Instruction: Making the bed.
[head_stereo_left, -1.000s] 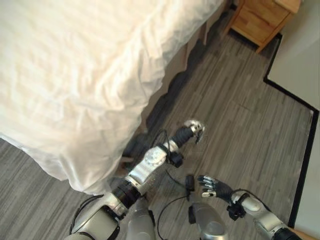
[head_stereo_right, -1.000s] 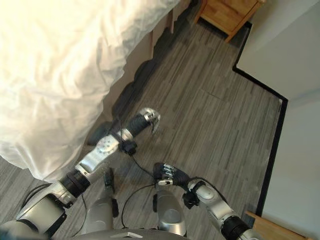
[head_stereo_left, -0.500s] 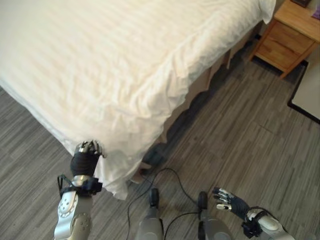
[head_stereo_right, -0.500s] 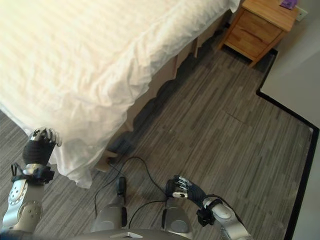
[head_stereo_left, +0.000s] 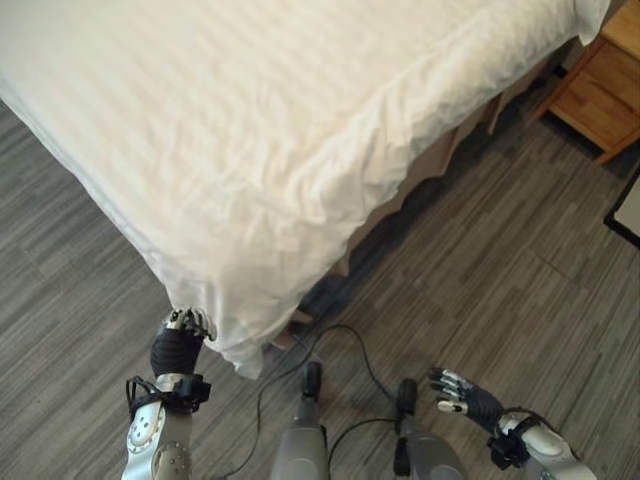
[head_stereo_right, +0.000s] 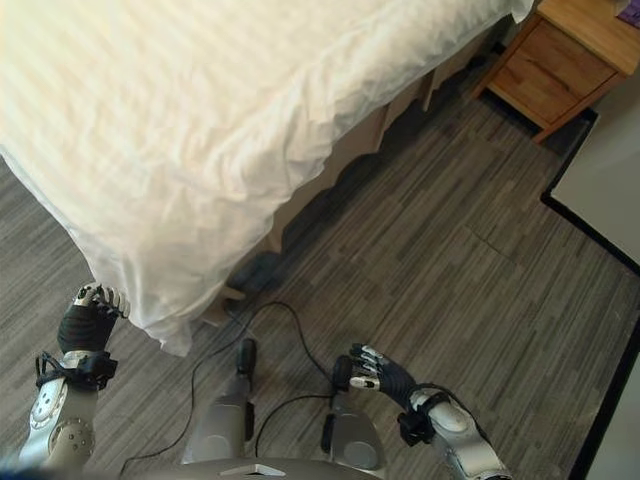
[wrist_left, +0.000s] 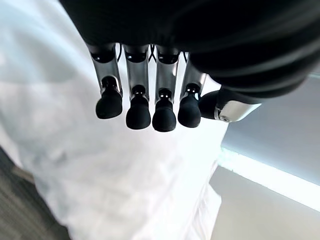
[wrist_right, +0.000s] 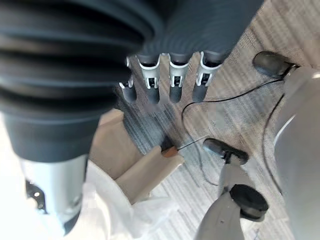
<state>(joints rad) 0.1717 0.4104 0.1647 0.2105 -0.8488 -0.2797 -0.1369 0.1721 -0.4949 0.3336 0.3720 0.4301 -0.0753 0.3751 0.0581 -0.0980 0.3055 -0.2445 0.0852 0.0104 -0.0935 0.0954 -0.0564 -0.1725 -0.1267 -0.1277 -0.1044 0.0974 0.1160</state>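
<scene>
Sheet mostly spread over the bed, but its hanging corner's rumpled; left hand at it, fingers closed, holding the sheet.

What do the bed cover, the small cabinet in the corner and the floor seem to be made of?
The bed cover looks like white woven cloth, matte, with faint stripes and soft wrinkles at the hanging corner. The cabinet appears to be light wood with a smooth finish; grain and drawer lines show. The floor looks like grey wood-pattern planks, possibly laminate or vinyl; I cannot tell which.
</scene>
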